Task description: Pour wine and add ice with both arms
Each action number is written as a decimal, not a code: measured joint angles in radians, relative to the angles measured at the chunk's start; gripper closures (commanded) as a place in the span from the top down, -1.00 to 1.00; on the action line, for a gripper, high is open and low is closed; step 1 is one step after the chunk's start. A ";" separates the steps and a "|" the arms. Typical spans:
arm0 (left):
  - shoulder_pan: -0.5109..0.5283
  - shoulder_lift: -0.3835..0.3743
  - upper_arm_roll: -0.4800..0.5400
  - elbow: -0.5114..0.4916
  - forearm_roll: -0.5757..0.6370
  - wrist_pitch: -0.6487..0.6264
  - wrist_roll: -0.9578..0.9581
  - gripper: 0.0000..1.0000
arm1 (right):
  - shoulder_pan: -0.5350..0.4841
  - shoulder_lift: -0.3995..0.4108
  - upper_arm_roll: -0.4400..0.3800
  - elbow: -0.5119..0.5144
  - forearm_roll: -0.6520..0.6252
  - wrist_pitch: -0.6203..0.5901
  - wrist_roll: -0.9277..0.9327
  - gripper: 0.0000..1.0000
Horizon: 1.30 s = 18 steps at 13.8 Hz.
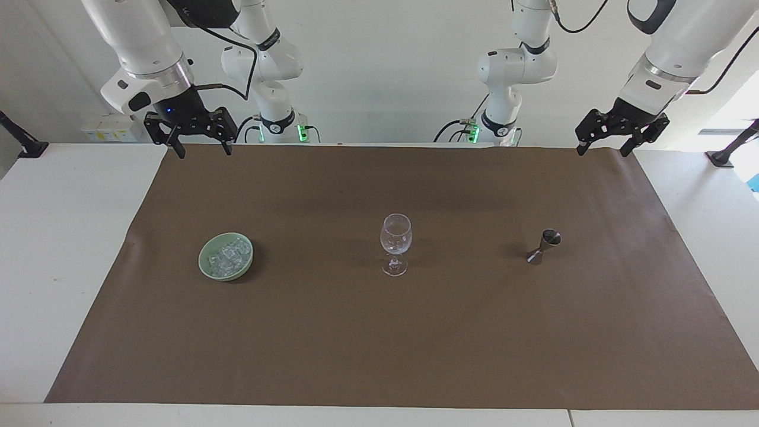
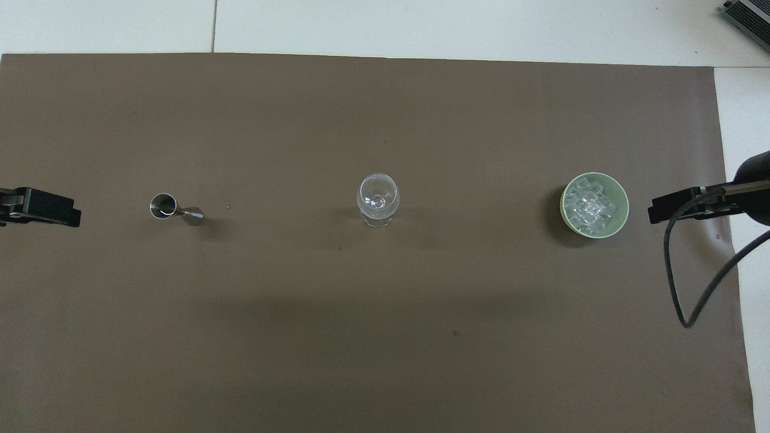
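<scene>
On the mat, ice [image 1: 228,258] in dish — well apart from both arms' fingers | fingers spread, empty.

Brown mat [image 1: 379,344] covers the white table [image 1: 53,249].

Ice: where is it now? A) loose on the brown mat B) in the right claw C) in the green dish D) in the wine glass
C: the ice lies heaped in the green dish, toward the right arm's end of the table; the wine glass looks empty.
</scene>
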 measured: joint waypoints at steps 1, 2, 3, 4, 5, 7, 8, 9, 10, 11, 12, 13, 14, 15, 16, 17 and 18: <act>0.000 0.000 0.000 0.000 0.000 0.000 0.000 1.00 | 0.000 0.000 0.000 0.000 0.000 0.000 0.000 1.00; 0.000 0.000 0.000 -0.001 0.000 -0.001 0.000 1.00 | 0.000 0.000 0.000 0.000 0.000 0.000 0.000 1.00; 0.000 0.000 0.000 -0.001 0.000 -0.002 0.000 1.00 | 0.000 0.000 0.000 0.000 0.000 0.000 0.000 1.00; 0.000 0.000 0.000 -0.001 0.000 -0.002 0.000 1.00 | 0.000 0.000 0.000 0.000 0.000 0.000 0.000 1.00; 0.000 0.000 0.000 -0.001 0.000 -0.002 0.000 1.00 | 0.000 0.000 0.000 0.000 0.000 0.000 0.000 1.00; 0.000 0.000 0.000 -0.001 0.000 -0.002 0.000 1.00 | 0.000 0.000 0.000 0.000 0.000 0.000 0.000 1.00; 0.000 0.000 0.000 -0.001 0.000 -0.002 0.000 1.00 | 0.000 0.000 0.000 0.000 0.000 0.000 0.000 1.00; 0.000 0.000 0.000 -0.001 0.000 -0.002 0.000 1.00 | 0.000 0.000 0.000 0.000 0.000 0.000 0.000 1.00; 0.000 0.000 0.000 -0.001 0.000 -0.002 0.000 1.00 | 0.000 0.000 0.000 0.000 0.000 0.000 0.000 1.00; 0.000 0.000 0.000 -0.002 0.000 -0.002 -0.001 1.00 | 0.000 0.000 0.000 0.000 0.000 0.000 0.000 1.00; 0.000 -0.001 -0.001 -0.003 0.000 -0.002 -0.006 1.00 | 0.000 0.000 0.000 0.000 0.000 0.000 0.000 1.00; 0.000 -0.001 -0.002 -0.004 0.000 -0.002 -0.020 1.00 | 0.000 0.000 0.000 0.000 0.000 0.000 0.000 1.00; 0.000 -0.001 -0.002 -0.005 0.000 -0.001 -0.038 1.00 | 0.000 0.000 0.000 0.000 0.000 0.000 0.000 1.00; 0.000 -0.001 -0.001 -0.007 0.000 -0.001 -0.056 1.00 | 0.000 0.000 0.000 0.000 0.000 0.000 0.000 1.00; 0.000 -0.003 -0.001 -0.011 0.000 0.002 -0.079 1.00 | 0.000 0.000 0.000 0.000 0.000 0.000 0.000 1.00; 0.000 -0.006 -0.001 -0.019 -0.001 0.011 -0.114 1.00 | 0.000 0.000 0.000 0.000 0.000 0.000 0.000 1.00; 0.000 -0.011 -0.001 -0.032 -0.001 0.028 -0.156 1.00 | 0.000 0.000 0.000 0.000 0.000 0.000 0.000 1.00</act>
